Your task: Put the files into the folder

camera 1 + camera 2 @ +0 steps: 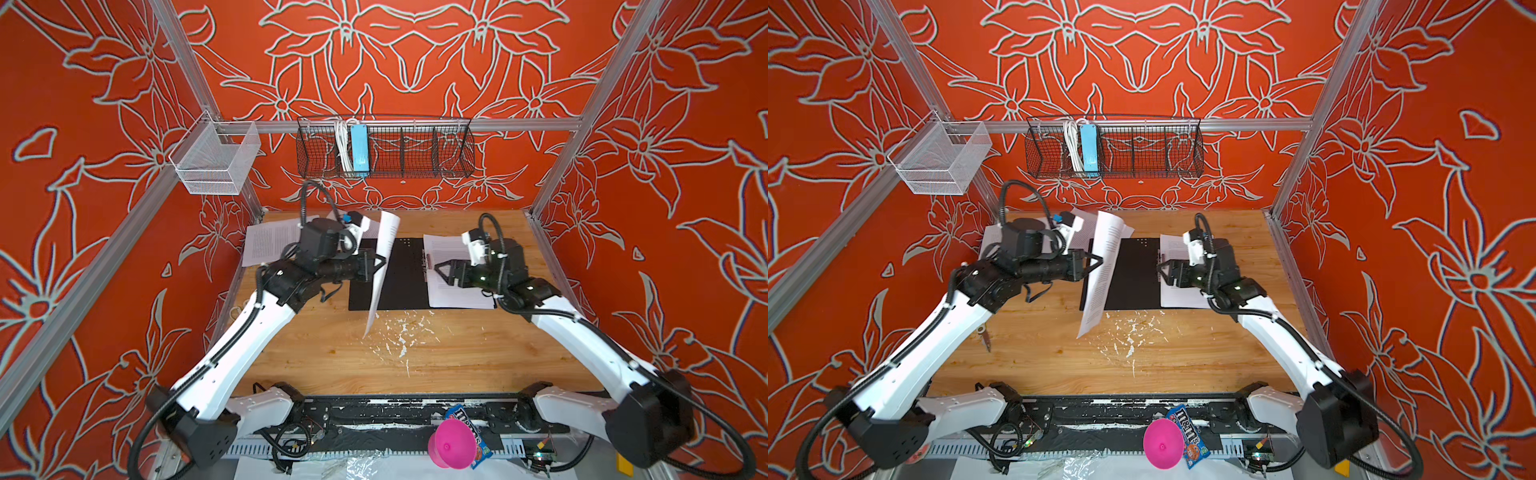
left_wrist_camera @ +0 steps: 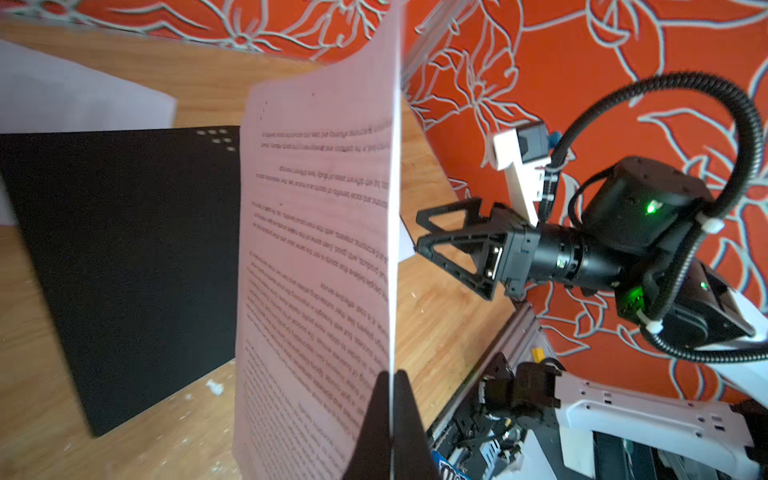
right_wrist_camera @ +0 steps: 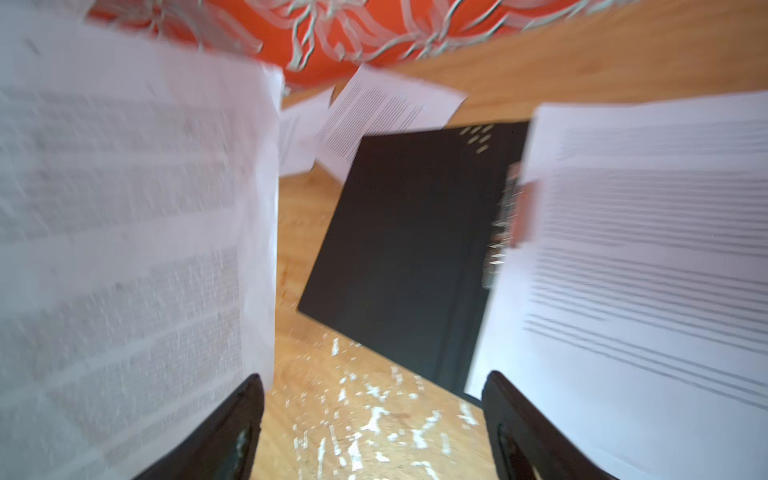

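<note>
The folder (image 1: 405, 282) lies open on the wooden table, black inside up, with a metal clip (image 3: 515, 203) at its spine. A stack of printed files (image 1: 457, 297) rests on its right half. My left gripper (image 1: 382, 262) is shut on one white printed sheet (image 2: 316, 249), which stands on edge above the folder's left half. My right gripper (image 1: 436, 268) hovers open over the stack near the clip, with nothing between its fingers (image 3: 232, 415). More files (image 1: 270, 243) lie at the back left, partly hidden by my left arm.
A black wire basket (image 1: 384, 149) with a light-blue power strip (image 1: 359, 149) hangs on the back rail, and a white mesh basket (image 1: 216, 160) hangs at the left. White flecks (image 1: 399, 332) dot the table. A pink cone (image 1: 453, 442) and a candy bag (image 1: 1192, 436) sit by the arm bases.
</note>
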